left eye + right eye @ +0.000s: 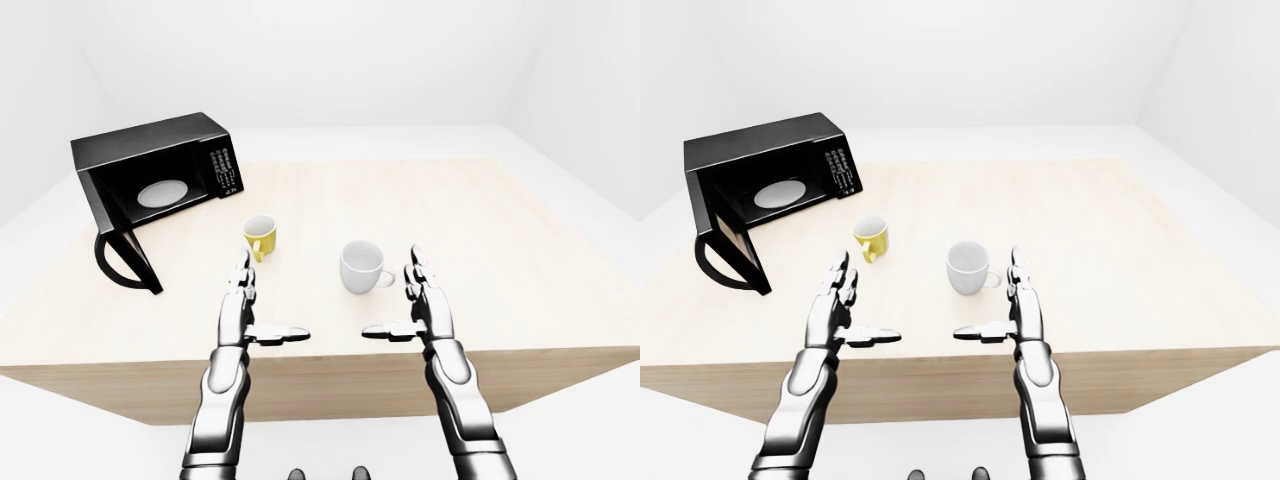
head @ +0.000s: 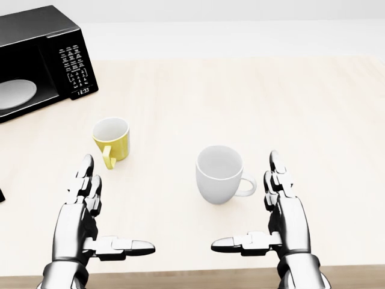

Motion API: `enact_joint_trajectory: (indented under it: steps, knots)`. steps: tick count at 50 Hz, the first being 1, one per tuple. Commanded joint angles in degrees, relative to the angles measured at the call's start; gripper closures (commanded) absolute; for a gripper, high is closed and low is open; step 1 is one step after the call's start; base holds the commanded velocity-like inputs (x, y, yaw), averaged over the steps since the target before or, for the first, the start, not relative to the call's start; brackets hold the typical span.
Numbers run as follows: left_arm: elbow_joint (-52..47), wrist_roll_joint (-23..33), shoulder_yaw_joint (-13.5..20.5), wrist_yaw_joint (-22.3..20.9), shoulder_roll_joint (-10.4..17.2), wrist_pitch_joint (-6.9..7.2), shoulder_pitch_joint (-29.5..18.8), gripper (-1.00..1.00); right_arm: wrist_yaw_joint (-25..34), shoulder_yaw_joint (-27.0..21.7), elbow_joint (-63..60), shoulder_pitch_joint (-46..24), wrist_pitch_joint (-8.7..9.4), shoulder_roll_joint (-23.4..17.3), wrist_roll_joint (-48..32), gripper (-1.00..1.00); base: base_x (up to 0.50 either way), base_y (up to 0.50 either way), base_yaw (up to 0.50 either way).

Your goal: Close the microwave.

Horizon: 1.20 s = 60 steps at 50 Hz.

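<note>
Half of microwave cut off in head view — door open.

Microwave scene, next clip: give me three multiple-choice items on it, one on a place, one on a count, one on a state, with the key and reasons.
1. Where does the microwave stand in the left-eye view?
A. upper left of the table
B. lower right
C. centre

2. How many mugs are on the table?
A. one
B. two
C. three

3. What state is the microwave door in?
A. shut
B. swung open
C. removed and lying flat

Key: 1 A, it sits at the table's upper-left corner. 2 B, a yellow mug and a white mug stand side by side. 3 B, the door hangs out toward the table's near edge and the turntable plate inside shows. The left hand and right hand are open, holding nothing.
</note>
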Motion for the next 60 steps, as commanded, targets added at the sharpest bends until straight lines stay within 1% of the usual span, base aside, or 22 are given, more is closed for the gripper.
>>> enact_joint_trajectory:
  steps: [1, 6, 11, 16, 20, 24, 27, 29, 30, 31, 34, 35, 37, 38, 39, 43, 45, 48, 49, 52, 55, 60]
  knots:
    - [0.1, -0.01, 0.89, -1.19, 0.52, -0.14, 0.15, -1.0, 0.99, -1.19, 2.17, -0.67, -0.79, -0.67, 0.03, -1.0, 0.0, 0.0, 0.0]
    - [-1.27, 0.07, 0.73, -1.29, 0.48, 0.57, 0.7, -1.0, 0.84, -1.08, 1.64, -0.44, -0.47, -0.6, -0.1, -1.0, 0.0, 0.0, 0.0]
    - [-1.33, 0.12, 0.79, -1.3, 0.48, 0.53, 0.78, -1.0, 0.78, -0.95, 1.24, -0.21, -0.3, -0.53, -0.2, -1.0, 0.0, 0.0, 0.0]
    - [-2.39, 0.15, 0.76, -1.35, 0.47, 1.14, 1.1, -1.0, 0.49, -0.54, 1.86, -0.25, -0.78, -0.39, -0.8, -1.0, 0.0, 0.0, 0.0]
    - [-1.95, 0.15, 0.81, -1.4, 0.46, 0.91, 0.92, -1.0, 0.45, -0.57, 1.59, -0.21, -0.52, -0.43, -0.87, -1.0, 0.0, 0.0, 0.0]
    - [-6.2, 0.05, 0.61, -1.63, 0.4, 2.89, 2.39, -1.0, 0.41, -0.28, -1.01, 0.75, 0.66, -0.31, -1.12, -1.0, 0.0, 0.0, 0.0]
    - [-10.92, -0.24, 0.59, -1.95, 0.36, 5.02, 4.04, -1.0, 0.08, 0.15, -4.13, 1.96, 2.18, -0.17, -1.83, -1.0, 0.0, 0.0, 0.0]
    - [-19.6, -0.17, 0.28, -2.19, 0.32, 5.05, 7.33, -1.0, -0.32, 1.03, -12.03, 4.9, 5.24, 0.1, -2.84, -1.0, 0.0, 0.0, 0.0]
    - [-19.95, -0.1, 0.31, -2.27, 0.25, 5.05, 7.45, -1.0, -0.31, 1.04, -12.33, 5.0, 5.24, 0.13, -2.89, -1.0, 0.0, 0.0, 0.0]
    - [-26.34, 0.27, 0.15, -2.36, 0.31, 5.05, 9.85, -1.0, -0.39, 1.58, -16.83, 6.73, 5.24, 0.17, -3.54, -1.0, 0.0, 0.0, 0.0]
    - [-35.65, 0.06, 1.03, -2.85, 0.0, 5.05, 13.18, -1.0, 0.73, 2.32, -24.3, 9.53, 5.24, 0.2, -3.1, -1.0, 0.0, 0.0, 0.0]
    - [-41.27, -0.36, 1.75, -3.08, -0.25, 5.05, 15.34, -1.0, 0.84, 2.6, -29.31, 11.43, 5.24, 0.15, -3.3, -1.0, 0.0, 0.0, 0.0]
    - [-41.66, -0.22, 1.92, -3.35, -0.51, 5.05, 15.44, -1.0, 0.87, 2.6, -29.65, 11.55, 5.24, 0.17, -3.33, -1.0, 0.0, 0.0, 0.0]
    - [-48.79, -0.97, 2.49, -4.1, -0.75, 5.05, 18.35, -1.0, 1.19, 3.46, -39.45, 15.18, 5.24, 0.09, -3.56, -1.0, 0.0, 0.0, 0.0]
    - [-52.75, -1.62, 3.01, -4.88, -1.16, 5.05, 19.95, -1.0, 1.17, 4.03, -44.61, 17.15, 5.24, -0.03, -4.07, -1.0, 0.0, 0.0, 0.0]
    - [-59.82, -4.54, 5.23, -7.13, -2.24, 5.05, 24.61, -1.0, 1.37, 5.66, -55.14, 22.07, 5.24, -0.53, -4.74, -1.0, 0.0, 0.0, 0.0]
    - [-60.03, -6.62, 5.43, -6.08, -0.78, 5.05, 27.85, -1.0, 1.31, 6.2, -59.35, 24.11, 5.24, -0.7, -4.63, -1.0, 0.0, 0.0, 0.0]
    - [-60.04, -10.62, 4.39, -2.4, 4.12, 5.05, 32.09, -1.0, 1.12, 6.47, -60.68, 26.02, 5.24, -1.04, -4.08, -1.0, 0.0, 0.0, 0.0]
    - [-60.04, -11.97, 3.84, -1.07, 5.96, 4.31, 33.3, -1.0, 0.99, 6.36, -60.7, 26.15, 5.24, -1.15, -4.0, -1.0, 0.0, 0.0, 0.0]
    - [-60.05, -12.88, 2.75, 2.47, 9.43, 4.19, 33.48, -1.0, 0.77, 6.25, -60.71, 25.52, 5.24, -1.19, -4.0, -1.0, 0.0, 0.0, 0.0]
    - [-60.05, -13.24, 2.69, 3.47, 10.18, 4.98, 32.68, -1.0, 0.65, 6.85, -60.71, 25.66, 5.24, -1.3, -4.4, -1.0, 0.0, 0.0, 0.0]
    - [-60.05, -13.59, 2.22, 3.96, 10.95, 4.22, 33.12, -1.0, 0.52, 7.2, -60.71, 25.51, 5.24, -1.51, -4.64, -1.0, 0.0, 0.0, 0.0]
